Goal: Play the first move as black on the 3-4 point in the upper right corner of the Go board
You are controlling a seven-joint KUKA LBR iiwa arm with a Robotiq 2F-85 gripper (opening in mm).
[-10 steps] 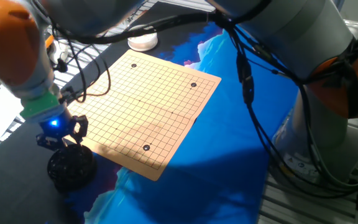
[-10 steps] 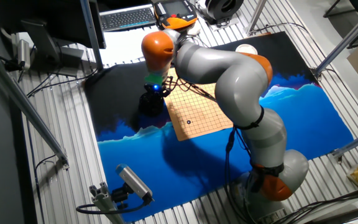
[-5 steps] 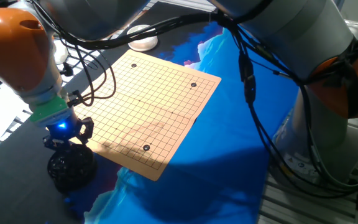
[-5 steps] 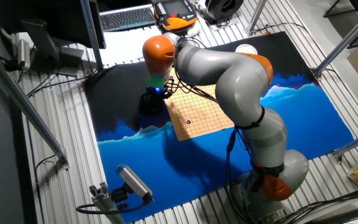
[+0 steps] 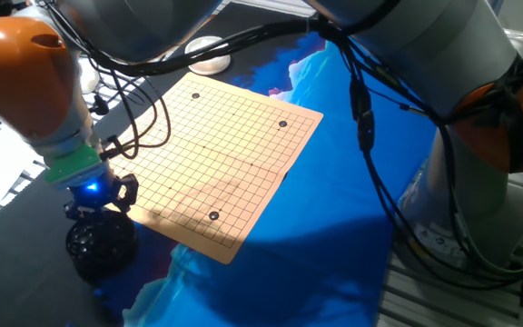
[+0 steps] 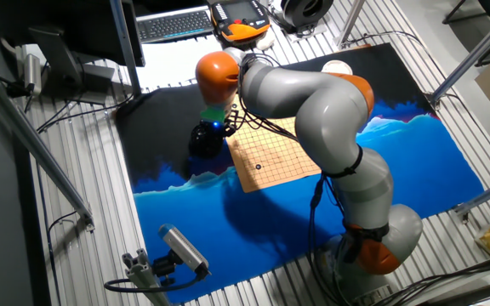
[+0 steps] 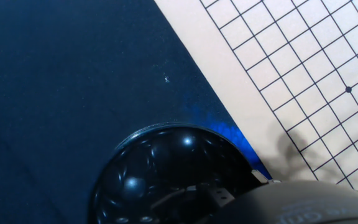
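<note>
- the arm is working at the stone-fetching step: the gripper (image 5: 93,202) is hanging directly over the black stone bowl (image 5: 101,247), which is sitting on the dark mat just beside the near-left edge of the go board (image 5: 216,154).
- in the hand view the bowl (image 7: 173,171) is filling the lower middle of the frame, glossy and dark, with the board's edge (image 7: 229,81) running diagonally just to its right.
- the jaws are standing part open, but i cannot tell whether a stone is caught between them; the fixed views are showing only the dark finger assembly under the glowing blue light, and the hand view is not showing the fingertips clearly.
- no single black stone is showing as separate from the rest; the bowl's contents are reading as one shiny dark mass.
- the board is lying flat as a near-square, so it has no marked long axis; in the first fixed view it is turned cornerwise, one corner pointing toward the white bowl (image 5: 208,60) at the far side of the mat.
- three dark marks are sitting on the grid, and the other fixed view is showing the board (image 6: 266,157) partly hidden under the arm.
- judging from this, the next move is calling for a pinch on one stone in the bowl, then a lift and a carry across the board to the upper right corner.
- which corner counts as upper right is not certain from these views.
</note>
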